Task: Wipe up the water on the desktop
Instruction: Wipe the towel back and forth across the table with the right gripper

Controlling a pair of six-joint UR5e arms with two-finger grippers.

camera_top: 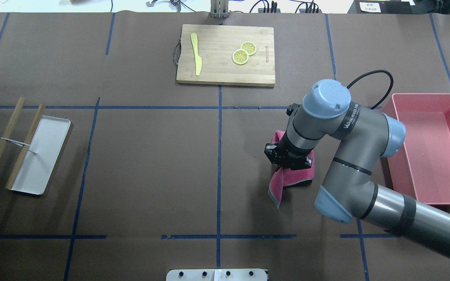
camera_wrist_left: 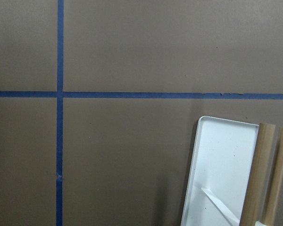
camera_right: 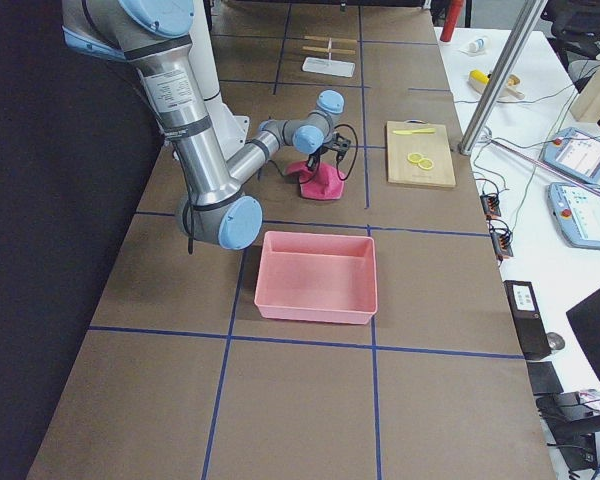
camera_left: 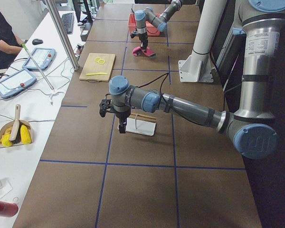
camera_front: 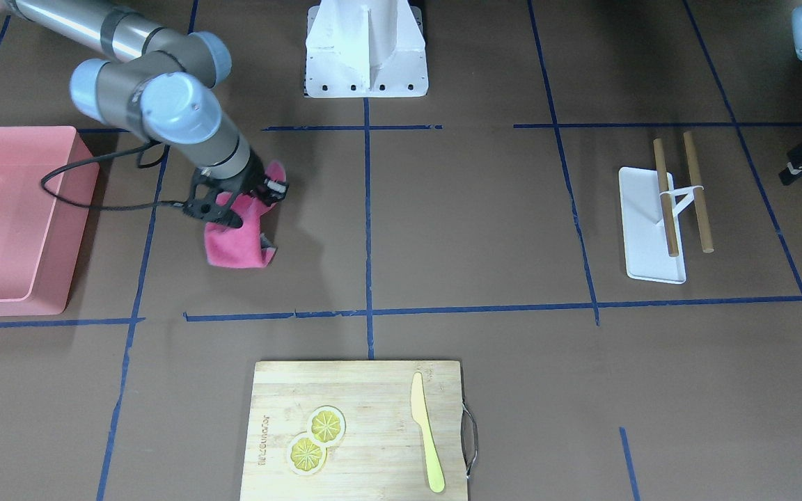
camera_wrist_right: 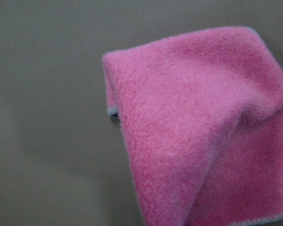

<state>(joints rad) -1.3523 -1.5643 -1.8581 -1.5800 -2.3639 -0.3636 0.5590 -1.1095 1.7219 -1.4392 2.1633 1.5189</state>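
Desktop [camera_top: 150, 168] shows no wet patch that can be made out; a pink bin [camera_top: 436, 156] stands at its right end. Pink cloth [camera_top: 287, 180], tented between bin and desk centre, is pinched in the closed right gripper [camera_top: 287, 163]; so bunched, it may skim over water rather than soak it up. Whether the left gripper [camera_left: 121, 124] is open cannot be told.
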